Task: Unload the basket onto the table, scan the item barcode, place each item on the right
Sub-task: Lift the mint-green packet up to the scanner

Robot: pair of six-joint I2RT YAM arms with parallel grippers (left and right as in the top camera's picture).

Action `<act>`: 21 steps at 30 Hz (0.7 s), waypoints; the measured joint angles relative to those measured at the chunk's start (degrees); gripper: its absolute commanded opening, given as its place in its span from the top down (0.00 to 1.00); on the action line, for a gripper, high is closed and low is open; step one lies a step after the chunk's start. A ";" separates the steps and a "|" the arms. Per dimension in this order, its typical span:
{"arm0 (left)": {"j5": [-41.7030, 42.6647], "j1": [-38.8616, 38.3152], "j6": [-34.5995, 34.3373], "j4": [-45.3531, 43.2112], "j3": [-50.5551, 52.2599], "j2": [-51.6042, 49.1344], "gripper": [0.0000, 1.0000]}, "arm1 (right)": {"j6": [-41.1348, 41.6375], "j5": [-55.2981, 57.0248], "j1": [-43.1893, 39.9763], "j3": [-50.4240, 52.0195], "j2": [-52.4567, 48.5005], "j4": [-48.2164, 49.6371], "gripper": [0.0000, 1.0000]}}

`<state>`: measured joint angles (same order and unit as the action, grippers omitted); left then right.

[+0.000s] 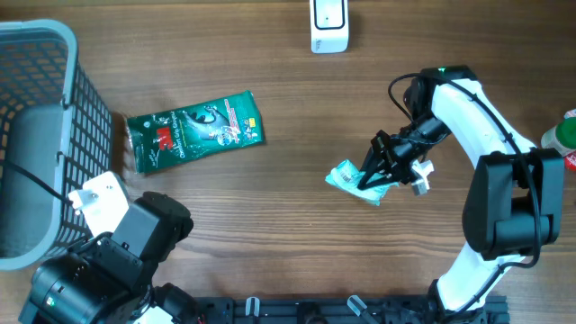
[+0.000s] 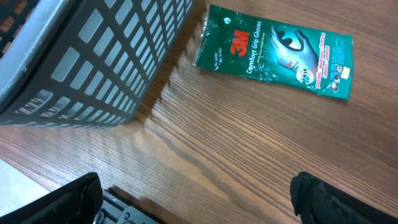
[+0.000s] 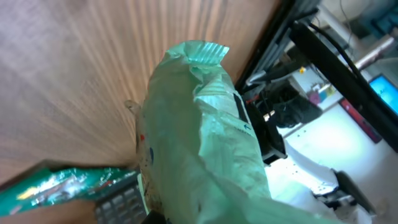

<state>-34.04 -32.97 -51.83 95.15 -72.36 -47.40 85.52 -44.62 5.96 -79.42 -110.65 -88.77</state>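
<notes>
My right gripper [image 1: 371, 178] is shut on a pale green crinkled packet [image 1: 351, 177], holding it well above the table right of centre. In the right wrist view the packet [image 3: 199, 124] fills the middle of the frame and hides the fingertips; a dark printed strip [image 3: 240, 109] runs along its edge, too blurred to read. A white scanner [image 1: 328, 24] stands at the far edge of the table. Low at the front left, my left gripper [image 2: 199, 200] is open with only bare wood between its fingers [image 2: 68, 199].
A dark green 3M gloves packet [image 1: 193, 130] lies flat left of centre, also visible as the gloves packet [image 2: 277, 53]. A grey mesh basket [image 1: 40, 135] takes up the left side. A red and green object [image 1: 563, 137] sits at the right edge.
</notes>
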 measured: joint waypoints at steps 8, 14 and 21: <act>0.00 0.00 0.00 -0.02 0.00 0.00 0.00 | -26.51 -0.55 -0.02 0.26 0.09 28.35 0.96; 0.00 0.00 0.00 0.00 0.00 0.00 0.00 | -27.96 8.33 -0.02 0.37 5.40 29.29 0.96; 0.00 0.00 0.00 0.00 0.00 0.00 0.00 | -15.61 30.91 -0.02 0.42 21.77 39.85 0.95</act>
<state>-34.04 -32.97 -51.83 95.15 -72.36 -47.40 69.91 -13.72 5.93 -79.00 -88.88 -48.93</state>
